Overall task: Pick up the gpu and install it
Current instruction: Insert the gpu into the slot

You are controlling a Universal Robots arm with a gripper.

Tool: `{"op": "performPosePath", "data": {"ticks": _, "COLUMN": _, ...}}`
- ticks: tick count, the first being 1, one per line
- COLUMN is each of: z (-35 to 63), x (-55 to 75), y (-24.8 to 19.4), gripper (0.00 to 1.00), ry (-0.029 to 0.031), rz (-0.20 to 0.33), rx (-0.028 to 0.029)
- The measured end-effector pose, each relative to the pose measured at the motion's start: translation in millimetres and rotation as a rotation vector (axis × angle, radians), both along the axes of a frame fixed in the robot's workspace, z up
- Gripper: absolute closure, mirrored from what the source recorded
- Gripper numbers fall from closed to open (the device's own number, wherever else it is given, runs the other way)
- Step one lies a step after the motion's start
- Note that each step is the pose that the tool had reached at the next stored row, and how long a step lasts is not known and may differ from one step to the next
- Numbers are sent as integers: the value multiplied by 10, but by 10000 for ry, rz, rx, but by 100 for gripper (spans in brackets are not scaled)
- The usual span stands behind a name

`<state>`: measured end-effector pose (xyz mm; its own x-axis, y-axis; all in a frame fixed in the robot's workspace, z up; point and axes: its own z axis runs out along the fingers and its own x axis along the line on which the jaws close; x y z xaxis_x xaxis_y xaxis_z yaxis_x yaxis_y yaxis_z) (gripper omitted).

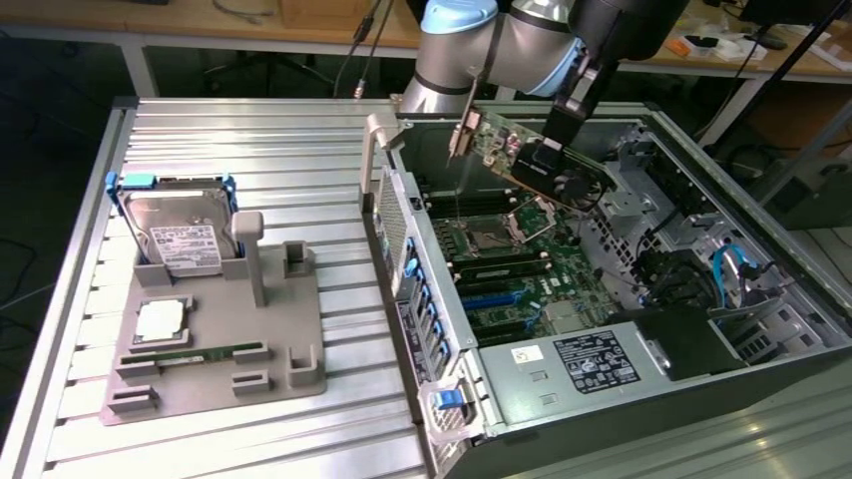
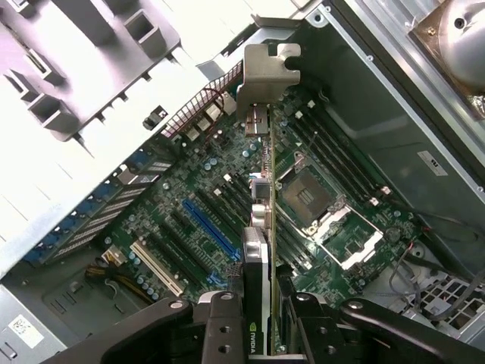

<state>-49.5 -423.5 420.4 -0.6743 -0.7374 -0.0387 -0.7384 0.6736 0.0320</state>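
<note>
My gripper (image 1: 549, 158) is shut on the gpu (image 1: 513, 155), a thin card with a green board, a black fan and a silver bracket (image 1: 466, 135) at one end. I hold it tilted in the air over the open computer case (image 1: 440, 329), above the motherboard (image 1: 533, 269). In the wrist view the gpu (image 2: 263, 227) runs edge-on away from my gripper (image 2: 261, 322), its bracket (image 2: 267, 72) at the far end. Black fingers (image 2: 220, 326) clamp it from both sides. Below it lie the blue slot (image 2: 208, 227) and the CPU socket (image 2: 314, 193).
At the exterior view's left a grey fixture (image 1: 219, 339) on the ribbed aluminium table holds a hard drive with blue rails (image 1: 174, 235), a CPU (image 1: 160, 319) and a green memory stick (image 1: 194, 352). Case walls, the power supply (image 1: 586, 364) and cables (image 1: 725, 269) surround the motherboard.
</note>
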Motion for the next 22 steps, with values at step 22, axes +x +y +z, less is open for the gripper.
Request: {"op": "performPosePath", "data": {"ticks": 22, "z": -5, "x": 0, "y": 3, "gripper": 73, "ry": 1, "rz": 532, "rx": -16}}
